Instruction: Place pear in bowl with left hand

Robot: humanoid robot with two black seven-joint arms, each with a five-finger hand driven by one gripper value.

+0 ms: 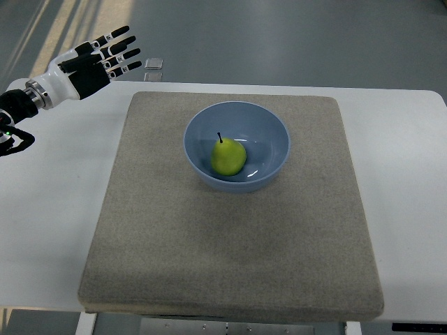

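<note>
pear (228,157): green-yellow, dark stem up & tilted a bit left; sits inside the bowl, on its floor, slightly left of centre; nothing holding it
pear handling (judgement): prob. firm, light-to-medium, smooth skin so a bit slick; rounded, could roll on the curved floor; bruises if squeezed hard; best hold = wrap round the wide lower belly from the sides, not the stem
bowl (276,132): pale blue, round, deep, glossy w/ reflections inside; upright on the mat, upper-middle of it; looks rigid, likely light plastic or ceramic, can't tell which
mat (230,258): grey-beige felt-like square, covers most of the table; bowl is the only thing on it
table (49,209): white, bare strips left & right of the mat
left hand (98,59): black & white, top-left, well apart from bowl & pear; over the table's far-left corner; holds nothing
fingers (119,43): extended, slightly spread, pointing up-right; no contact w/ anything
right hand: not in view
small clear item (154,63): on the floor past the table's far edge; too small to ID
task status (judgement): pear already in bowl, hand clear; looks done
</note>
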